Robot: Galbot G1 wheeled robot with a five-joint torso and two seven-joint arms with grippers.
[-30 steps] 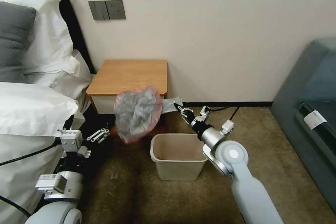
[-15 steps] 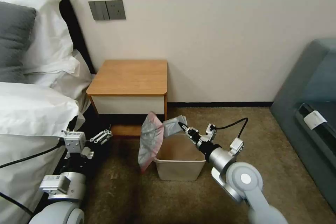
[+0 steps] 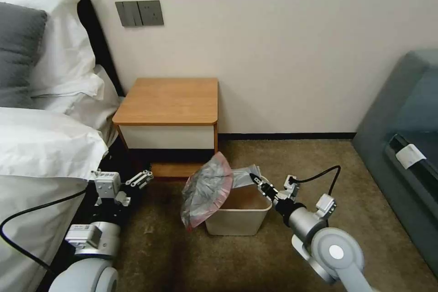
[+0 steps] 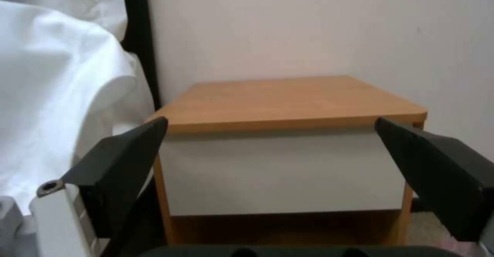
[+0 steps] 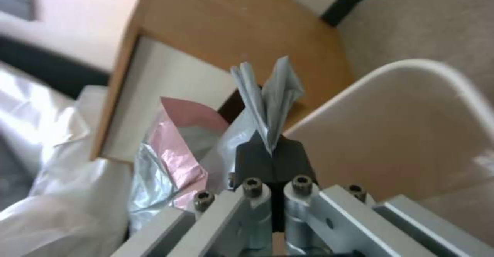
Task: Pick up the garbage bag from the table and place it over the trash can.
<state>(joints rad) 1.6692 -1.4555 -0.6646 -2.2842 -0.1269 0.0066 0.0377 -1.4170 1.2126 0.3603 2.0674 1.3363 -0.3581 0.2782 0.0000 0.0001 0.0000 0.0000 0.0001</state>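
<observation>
The grey crinkly garbage bag (image 3: 207, 189) with its pinkish-red edge hangs over the left rim of the beige trash can (image 3: 237, 219) on the carpet. My right gripper (image 3: 253, 178) is shut on a corner of the bag just above the can's far rim. In the right wrist view the pinched bag (image 5: 268, 102) sticks up from the right gripper (image 5: 270, 149), with the trash can (image 5: 411, 110) beside it. The wooden table (image 3: 171, 100) stands behind the can, its top bare. My left gripper (image 3: 142, 177) is open, low in front of the table (image 4: 288, 106).
A bed with white bedding (image 3: 41, 146) fills the left side. A dark grey sofa (image 3: 406, 146) stands at the right. The wall (image 3: 273, 32) runs close behind the table. Brown carpet (image 3: 292, 155) lies open around the can.
My right gripper has carried the garbage bag down and toward me, from in front of the table to over the trash can, where it now drapes the left rim. The left arm shifted slightly right.
</observation>
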